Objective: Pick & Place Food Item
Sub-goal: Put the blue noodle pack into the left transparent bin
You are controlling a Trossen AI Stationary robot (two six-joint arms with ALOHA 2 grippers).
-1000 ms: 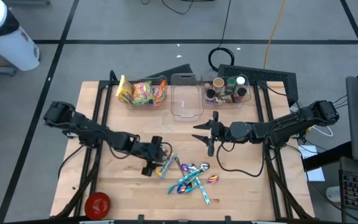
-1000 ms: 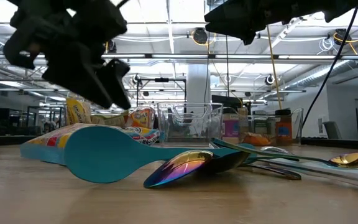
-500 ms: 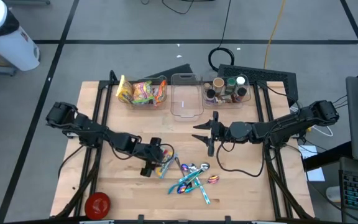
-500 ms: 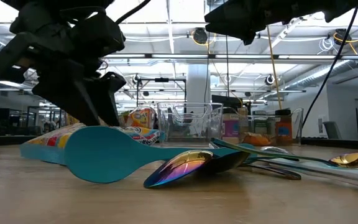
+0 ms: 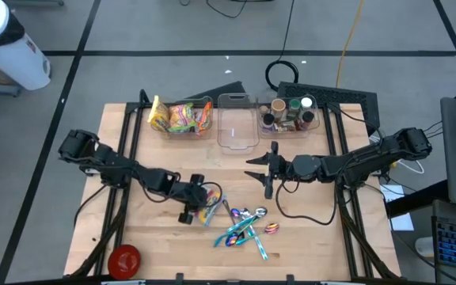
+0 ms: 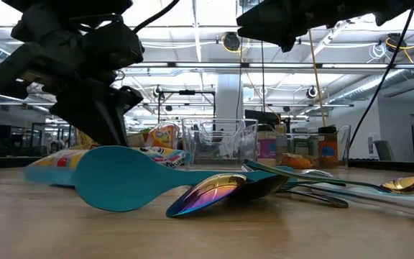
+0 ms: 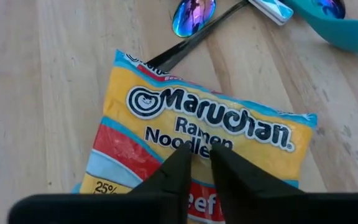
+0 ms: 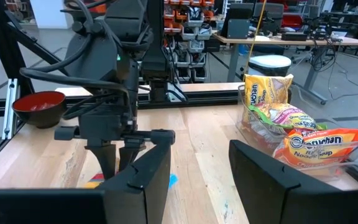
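My left hand (image 7: 194, 163) sits tilted down on the Maruchan ramen packet (image 7: 191, 140) lying flat near the counter's (image 5: 133, 150) middle, fingers nearly together pinching its wrapper, while my right hand (image 5: 261, 168), farther off toward the back edge, hangs half-open holding nothing.

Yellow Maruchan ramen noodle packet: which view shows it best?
Left wrist view: the yellow Maruchan ramen noodle packet fills it, label readable, left gripper closing on it. High view shows a small patch; low view an edge.
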